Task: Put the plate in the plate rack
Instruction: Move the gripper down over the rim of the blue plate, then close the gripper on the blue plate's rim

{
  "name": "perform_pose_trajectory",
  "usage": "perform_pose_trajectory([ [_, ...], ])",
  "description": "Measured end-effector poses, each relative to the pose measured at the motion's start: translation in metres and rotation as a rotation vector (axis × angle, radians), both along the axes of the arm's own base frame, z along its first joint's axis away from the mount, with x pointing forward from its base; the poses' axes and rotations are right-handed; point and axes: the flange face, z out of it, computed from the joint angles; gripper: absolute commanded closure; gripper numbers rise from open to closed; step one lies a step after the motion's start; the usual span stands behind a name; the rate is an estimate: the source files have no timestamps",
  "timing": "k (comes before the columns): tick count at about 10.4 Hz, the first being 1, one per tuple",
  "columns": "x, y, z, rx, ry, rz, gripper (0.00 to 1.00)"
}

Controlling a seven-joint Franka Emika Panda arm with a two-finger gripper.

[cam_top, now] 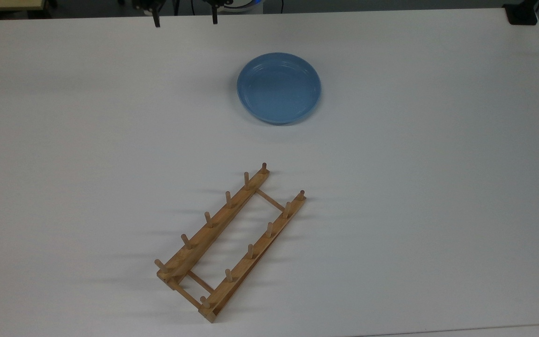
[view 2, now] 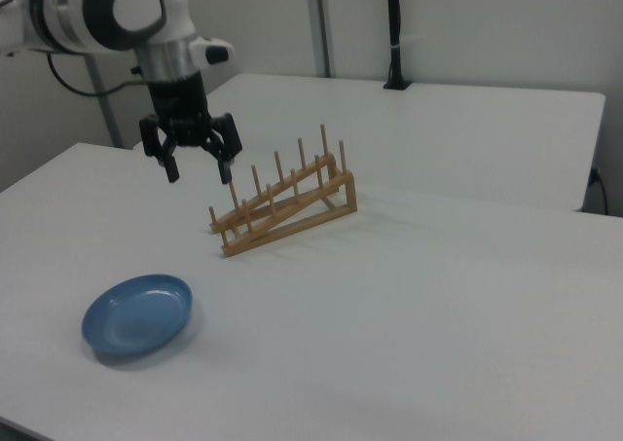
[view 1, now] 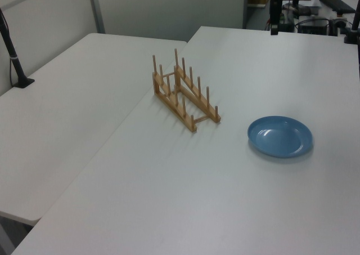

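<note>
The gripper (view 2: 198, 165) hangs in the air with its two fingers spread wide and nothing between them. In the top view its fingertips poke in at the upper edge, above the far side of the table (cam_top: 414, 164).

Nearest to it is the plate (view 2: 136, 314). In the right view the plate lies flat on the table below the gripper and a little toward the right view's left, well apart from the fingertips. In the top view the plate (cam_top: 279, 87) lies below and to the right of the fingertips. It is face up, with its raised rim free all round and nothing touching it.

Farther out stands the plate rack (cam_top: 229, 241). In the top view it lies slanted, beyond the plate from the gripper and well apart from it. In the right view the rack (view 2: 282, 203) stands just past the gripper, to the right view's right. Its pegs are upright and every slot is bare.

So nothing of the job looks done yet. The plate has not been gripped, and it seems the whole task is left: reaching the rim, lifting, tipping the plate on edge and setting it between the pegs.
</note>
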Motion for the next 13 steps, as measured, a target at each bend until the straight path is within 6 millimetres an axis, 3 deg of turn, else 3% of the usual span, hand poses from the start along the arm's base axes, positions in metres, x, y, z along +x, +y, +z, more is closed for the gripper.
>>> perform_pose_trajectory([
  [4, 0.012, 0.021, -0.072, -0.016, 0.113, 0.116, 0.03],
  [8, 0.007, 0.064, -0.165, -0.069, 0.209, 0.226, 0.43],
  [9, 0.009, 0.069, -0.184, -0.07, 0.234, 0.236, 0.48],
  [13, 0.016, 0.087, -0.24, -0.077, 0.298, 0.273, 0.51],
])
